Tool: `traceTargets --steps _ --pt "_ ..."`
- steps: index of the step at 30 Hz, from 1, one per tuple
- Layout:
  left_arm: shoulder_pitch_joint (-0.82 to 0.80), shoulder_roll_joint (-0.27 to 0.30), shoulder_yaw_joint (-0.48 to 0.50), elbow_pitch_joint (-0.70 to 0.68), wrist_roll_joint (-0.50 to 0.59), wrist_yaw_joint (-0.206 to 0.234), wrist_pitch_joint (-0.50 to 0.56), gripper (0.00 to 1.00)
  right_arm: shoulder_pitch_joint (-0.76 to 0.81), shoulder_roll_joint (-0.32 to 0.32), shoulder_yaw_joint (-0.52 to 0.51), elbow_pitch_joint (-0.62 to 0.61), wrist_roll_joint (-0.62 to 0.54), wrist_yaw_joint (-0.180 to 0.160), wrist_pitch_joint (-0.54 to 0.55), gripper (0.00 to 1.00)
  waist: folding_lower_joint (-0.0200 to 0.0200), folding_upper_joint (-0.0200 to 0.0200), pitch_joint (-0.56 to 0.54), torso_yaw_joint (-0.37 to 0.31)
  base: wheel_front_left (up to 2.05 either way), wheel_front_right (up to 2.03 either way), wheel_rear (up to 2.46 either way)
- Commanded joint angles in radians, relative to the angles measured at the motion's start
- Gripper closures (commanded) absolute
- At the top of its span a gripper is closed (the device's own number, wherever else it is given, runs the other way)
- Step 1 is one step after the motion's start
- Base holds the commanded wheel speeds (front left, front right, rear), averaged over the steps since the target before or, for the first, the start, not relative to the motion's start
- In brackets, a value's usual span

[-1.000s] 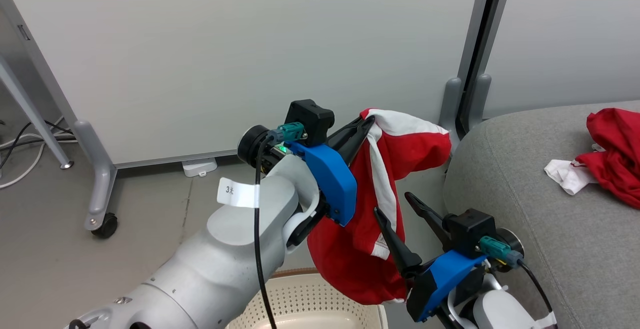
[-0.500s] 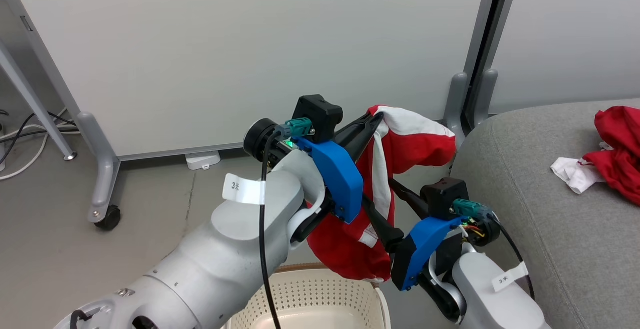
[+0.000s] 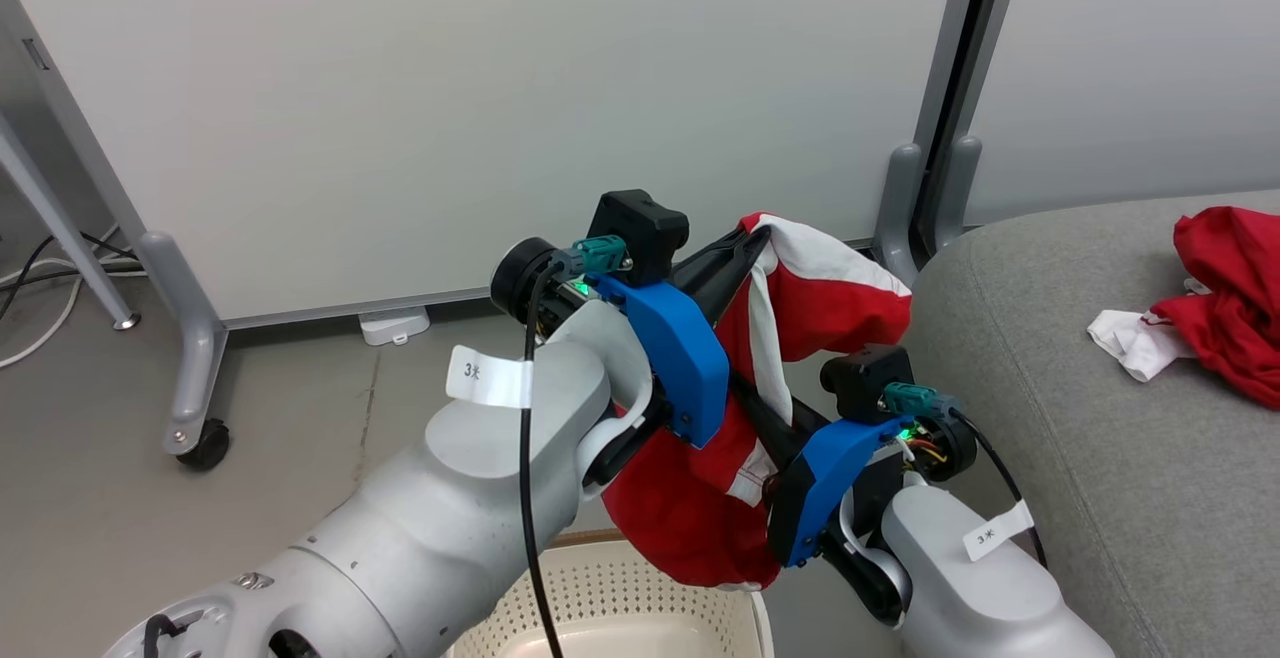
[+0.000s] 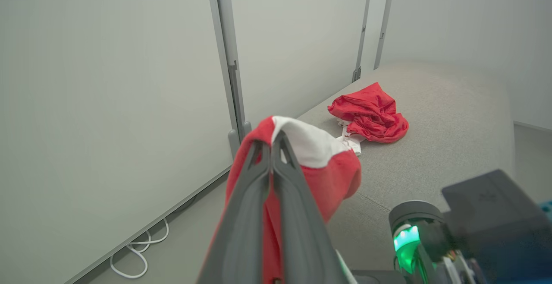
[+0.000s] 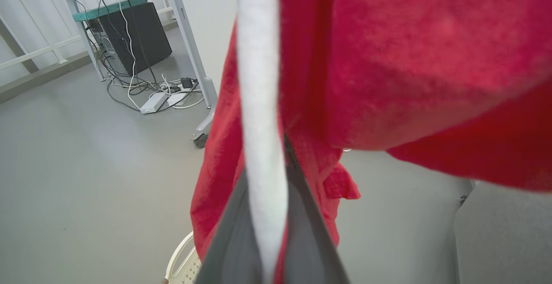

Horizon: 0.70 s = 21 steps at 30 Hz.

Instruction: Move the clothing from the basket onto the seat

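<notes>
One piece of the clothing (image 3: 830, 303), red with white stripes, hangs above the basket (image 3: 650, 598). My left gripper (image 3: 757, 231) is shut on its top edge; the left wrist view has the fingertips (image 4: 278, 139) pinching the red and white fabric (image 4: 310, 146). Lower down, my right gripper (image 3: 745, 400) is shut on the same garment, and in its own view a white stripe (image 5: 258, 102) runs between the fingers (image 5: 306, 232). A second red piece (image 3: 1230, 298) lies crumpled on the grey seat (image 3: 1100, 458) to the right.
White partition panels stand behind on grey feet with castors (image 3: 205, 443). Cables (image 3: 40, 278) trail on the floor at the left. A black computer case (image 5: 133, 38) and a power strip (image 5: 151, 102) sit beyond. A basket handle (image 5: 179, 258) shows below the garment.
My right gripper has moved up and left into the hanging garment and shut on it. The left gripper keeps its hold. The camera has shifted slightly.
</notes>
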Motion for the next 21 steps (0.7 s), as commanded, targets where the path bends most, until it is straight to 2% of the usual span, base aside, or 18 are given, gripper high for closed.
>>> traceTargets --steps 1,11,21 --pt "-0.011 -0.001 -0.003 0.004 -0.007 -0.001 -0.006 1.00 -0.016 -0.002 0.006 0.007 0.008 0.000 -0.009 1.00 -0.0001 -0.0001 0.000 -0.005 0.00 0.00 0.00" --pt "-0.002 0.000 -0.014 0.019 -0.027 0.001 -0.013 1.00 -0.044 -0.002 0.064 0.056 0.048 0.000 -0.043 1.00 -0.0001 -0.0001 -0.005 -0.043 0.00 0.00 0.00" --pt "0.004 0.000 -0.029 0.018 -0.045 -0.001 -0.015 1.00 -0.059 -0.002 0.093 0.093 0.071 0.000 -0.062 1.00 -0.0001 -0.0001 -0.010 -0.045 0.00 0.00 0.00"
